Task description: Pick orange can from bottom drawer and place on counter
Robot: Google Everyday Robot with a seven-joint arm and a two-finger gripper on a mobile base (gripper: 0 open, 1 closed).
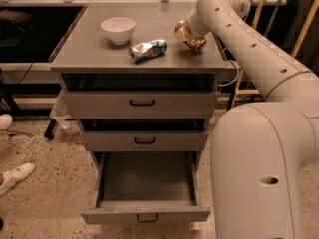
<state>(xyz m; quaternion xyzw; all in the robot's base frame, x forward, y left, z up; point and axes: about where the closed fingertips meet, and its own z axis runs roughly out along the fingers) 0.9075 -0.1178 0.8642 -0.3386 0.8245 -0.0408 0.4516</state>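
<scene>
Over the desk (94,54), near its side closest to the arm, the tool (188,30) is gripping the orange can (194,42), which is sitting tilted low above the surface; whether it is touching the top cannot be told. Beside it, a crushed silver-and-blue can (148,49) is lying on its side, and a white bowl (118,29) is standing further back. Below, the bottom drawer (145,215) is standing pulled out, while the two shallower drawers (142,103) are sitting nearly closed.
</scene>
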